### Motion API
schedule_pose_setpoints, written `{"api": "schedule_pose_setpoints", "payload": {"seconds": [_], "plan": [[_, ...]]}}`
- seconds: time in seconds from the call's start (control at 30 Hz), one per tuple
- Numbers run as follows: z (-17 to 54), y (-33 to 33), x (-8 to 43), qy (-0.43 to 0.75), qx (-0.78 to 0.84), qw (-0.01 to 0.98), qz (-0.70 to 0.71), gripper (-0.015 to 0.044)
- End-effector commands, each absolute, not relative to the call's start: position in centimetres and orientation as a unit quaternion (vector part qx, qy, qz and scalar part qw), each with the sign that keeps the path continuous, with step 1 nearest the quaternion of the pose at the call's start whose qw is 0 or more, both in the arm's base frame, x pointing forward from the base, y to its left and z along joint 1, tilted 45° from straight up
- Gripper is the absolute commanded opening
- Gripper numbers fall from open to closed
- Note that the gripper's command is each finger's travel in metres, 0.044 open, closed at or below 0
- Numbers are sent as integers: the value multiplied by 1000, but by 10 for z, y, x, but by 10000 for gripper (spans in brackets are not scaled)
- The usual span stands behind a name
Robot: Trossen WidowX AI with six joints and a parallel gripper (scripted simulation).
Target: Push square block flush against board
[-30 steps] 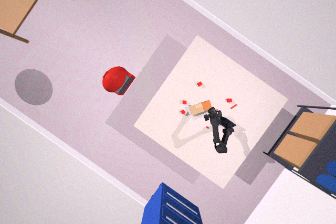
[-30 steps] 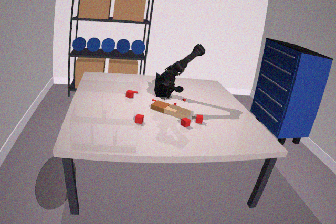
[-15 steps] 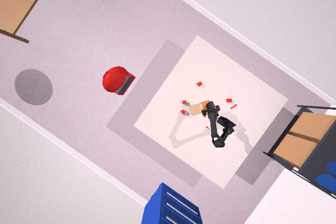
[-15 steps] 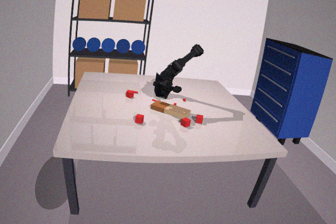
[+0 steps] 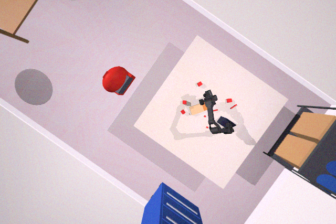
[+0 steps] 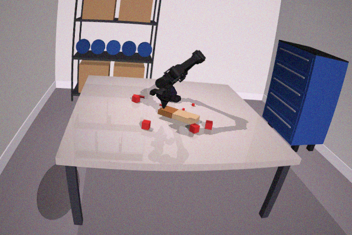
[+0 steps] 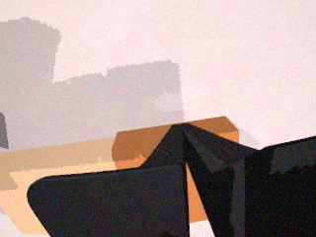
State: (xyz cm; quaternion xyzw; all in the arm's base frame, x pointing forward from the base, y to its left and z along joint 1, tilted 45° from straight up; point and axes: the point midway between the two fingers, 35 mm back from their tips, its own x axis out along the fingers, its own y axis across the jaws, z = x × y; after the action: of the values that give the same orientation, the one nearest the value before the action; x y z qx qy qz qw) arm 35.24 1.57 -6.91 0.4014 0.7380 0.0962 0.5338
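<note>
The orange square block (image 5: 205, 107) (image 6: 166, 111) (image 7: 133, 143) lies flat at the end of the pale wood board (image 5: 196, 109) (image 6: 186, 115) (image 7: 20, 209). No gap shows between them. In the wrist view a small step shows where their upper edges meet; in the exterior view their near edges look nearly even. My gripper (image 6: 164, 107) (image 7: 180, 132) is shut and empty, pointing down at the block. Its tips overlap the block in the wrist view; whether they touch it I cannot tell. In the top view the arm covers the tips and part of the block.
Two red cubes (image 5: 184, 102) (image 5: 182, 112) lie beyond the board's free end. Another red cube (image 5: 199, 83) (image 6: 146, 124) lies off the block's near side in the exterior view. A further red cube (image 5: 229, 100) (image 6: 136, 98) lies by a red rod (image 5: 233, 106).
</note>
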Motion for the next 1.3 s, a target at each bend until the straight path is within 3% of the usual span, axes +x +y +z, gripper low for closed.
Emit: {"api": "schedule_pose_setpoints", "payload": {"seconds": [0.0, 0.13, 0.9, 1.27], "plan": [[-79, 22, 358, 736, 399, 538, 98, 0], [-109, 52, 352, 736, 400, 537, 99, 0], [-99, 60, 329, 737, 400, 537, 99, 0], [-103, 56, 342, 736, 400, 537, 99, 0]]}}
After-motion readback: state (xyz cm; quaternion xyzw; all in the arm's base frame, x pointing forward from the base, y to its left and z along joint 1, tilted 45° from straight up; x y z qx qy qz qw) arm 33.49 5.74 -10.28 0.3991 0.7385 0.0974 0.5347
